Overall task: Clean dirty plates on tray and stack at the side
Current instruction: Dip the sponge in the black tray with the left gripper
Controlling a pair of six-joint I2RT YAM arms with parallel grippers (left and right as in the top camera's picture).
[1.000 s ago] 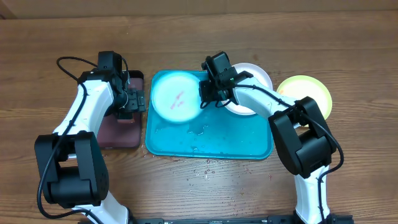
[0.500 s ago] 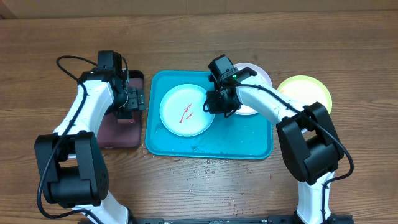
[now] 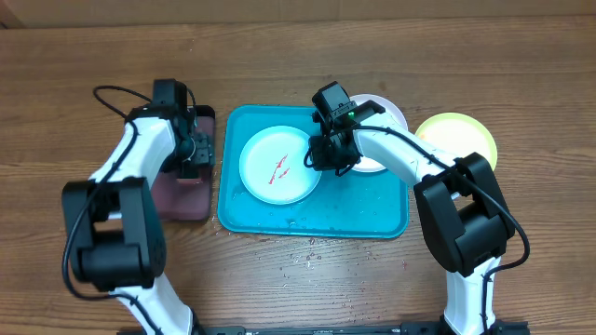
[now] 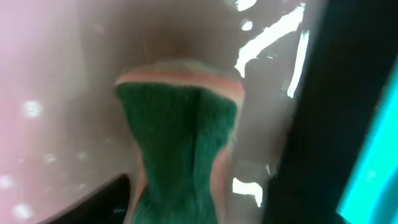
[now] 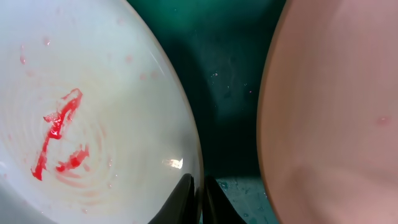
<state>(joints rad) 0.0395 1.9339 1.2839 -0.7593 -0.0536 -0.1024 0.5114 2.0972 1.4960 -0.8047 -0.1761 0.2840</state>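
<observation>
Plate (image 3: 276, 167) now flat in tray (image 3: 372, 220) | right gripper (image 3: 322, 156) pinches its right rim | left gripper (image 3: 191, 156) closing over sponge (image 4: 177, 143), plate to its right

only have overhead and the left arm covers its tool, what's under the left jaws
Observer: the left wrist view shows a green-topped sponge, pinched in at its waist, on the wet pinkish floor of the small tray.
Operator: and the right jaws, on the plate or clear of it
Observer: the right wrist view shows them all but closed, with the rim of the smeared plate running in between.
</observation>
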